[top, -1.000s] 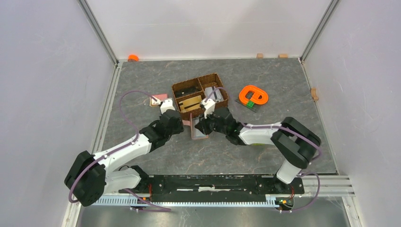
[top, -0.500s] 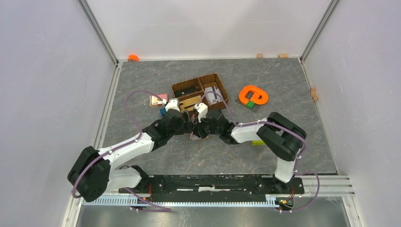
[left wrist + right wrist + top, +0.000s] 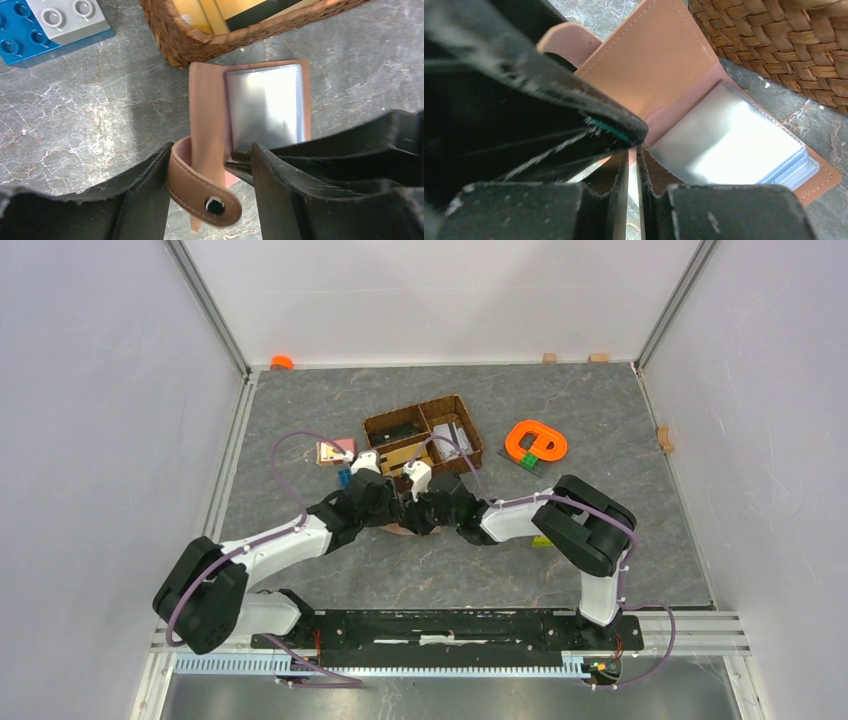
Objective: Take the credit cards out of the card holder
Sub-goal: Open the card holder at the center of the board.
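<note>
Reddish-brown card holder lies open on the surface just beside the woven basket; left jaws gape around its strap, right jaws are nearly shut.

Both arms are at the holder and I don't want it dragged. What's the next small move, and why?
Probably close the left gripper on the holder's cover: its jaws stand open astride cover and strap, while the right gripper is nearly shut. An anchored holder shouldn't drag.
</note>
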Motion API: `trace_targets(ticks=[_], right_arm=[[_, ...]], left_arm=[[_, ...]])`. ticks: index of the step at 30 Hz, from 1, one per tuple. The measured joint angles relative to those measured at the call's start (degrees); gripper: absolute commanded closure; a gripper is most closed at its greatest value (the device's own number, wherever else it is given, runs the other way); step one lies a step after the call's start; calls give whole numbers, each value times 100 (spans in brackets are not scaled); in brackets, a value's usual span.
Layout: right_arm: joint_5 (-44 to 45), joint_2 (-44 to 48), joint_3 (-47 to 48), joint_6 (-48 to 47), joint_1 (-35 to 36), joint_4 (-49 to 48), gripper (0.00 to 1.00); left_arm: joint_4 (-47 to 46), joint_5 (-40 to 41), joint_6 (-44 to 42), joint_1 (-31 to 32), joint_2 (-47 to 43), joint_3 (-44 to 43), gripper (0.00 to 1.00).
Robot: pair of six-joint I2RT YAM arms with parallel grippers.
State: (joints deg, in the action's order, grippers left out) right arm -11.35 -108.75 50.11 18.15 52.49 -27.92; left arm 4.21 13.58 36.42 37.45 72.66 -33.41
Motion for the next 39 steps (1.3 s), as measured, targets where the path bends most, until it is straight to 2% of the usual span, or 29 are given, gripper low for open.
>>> trace_targets(ticks=[4, 6, 8, 11, 14, 15, 19, 22, 26, 32, 39], right_arm=[[61, 133, -98, 4, 15, 17, 86], [131, 267, -179, 2, 24, 28, 85], [164, 341, -212, 2, 26, 35, 86], [247, 529, -306, 2, 0, 83, 84], [304, 901, -501, 0, -68, 195, 79], [332, 1093, -592, 0, -120, 243, 73], [433, 1799, -887, 98, -452, 361, 36], [472, 2157, -1032, 286, -817, 446, 24], [330, 2369, -1217, 538, -1248, 625, 2], [2, 2863, -1853, 817, -1611, 673, 2], [-938, 3230, -2789, 1314, -1985, -236, 2]], left_arm=[[-2, -227, 11, -236, 225, -2, 36], [-7, -396, 24, -409, 275, -2, 42], [-24, -575, 72, -568, 282, 0, 55], [-201, -800, 160, -695, 269, 44, 80], [-448, -981, 197, -699, 181, 175, 98], [-494, -1036, 203, -699, 140, 210, 98], [-638, -1237, 214, -699, 101, 243, 98], [-820, -1532, 212, -702, 101, 264, 98], [-1215, -2026, 214, -699, 76, 398, 98], [-1958, -2634, 254, -693, -581, 890, 98], [-3235, -3143, 490, -667, -1381, 1513, 98]])
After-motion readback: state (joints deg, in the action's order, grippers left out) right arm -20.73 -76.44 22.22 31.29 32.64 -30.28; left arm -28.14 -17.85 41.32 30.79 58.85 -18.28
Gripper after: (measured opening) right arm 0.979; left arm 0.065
